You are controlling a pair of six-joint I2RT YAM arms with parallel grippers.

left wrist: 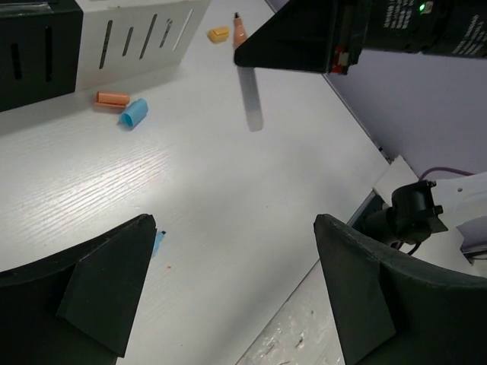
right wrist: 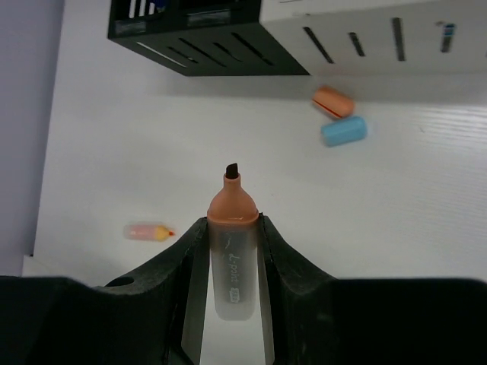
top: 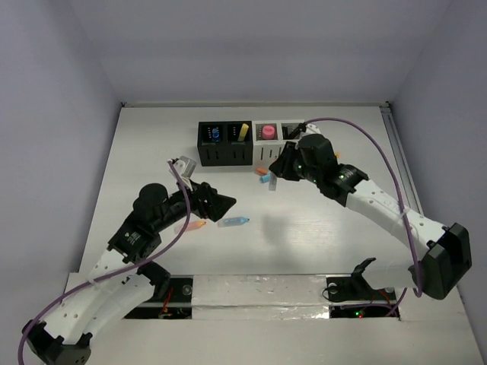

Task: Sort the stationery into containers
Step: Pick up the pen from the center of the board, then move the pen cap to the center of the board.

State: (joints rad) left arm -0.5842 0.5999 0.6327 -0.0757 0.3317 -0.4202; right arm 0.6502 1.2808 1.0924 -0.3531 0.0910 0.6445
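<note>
The right claw [right wrist: 232, 228] is clamped on an uncapped highlighter [right wrist: 231, 205]. Both fingers press against its clear grey body, and its orange nose with the dark tip points toward the containers [right wrist: 304, 34]. The claw is just in front of the white half of this row, on the side facing the arms.

Between the claw and the white containers, an orange cap [right wrist: 333, 101] and a blue cap [right wrist: 343, 131] lie on the tabletop [top: 152, 152]. They are close beside each other, and the orange one is nearer to the containers.

The containers are four cubes joined in one row, two black and two white, with slotted fronts. In the top view, something blue is seen in the outer black cube, something yellow in the next black one, and something pink in the first white one.

The left claw [left wrist: 236, 228] is farther from the containers, well in front of the black half. Its fingers are wide apart and nothing is between them. An uncapped highlighter with a clear body and a blue nose [top: 233, 221] lies on the tabletop just beside this claw, on the side away from the containers. A small pinkish marker [top: 190, 226] lies near the blue-nosed highlighter, under the left arm.
</note>
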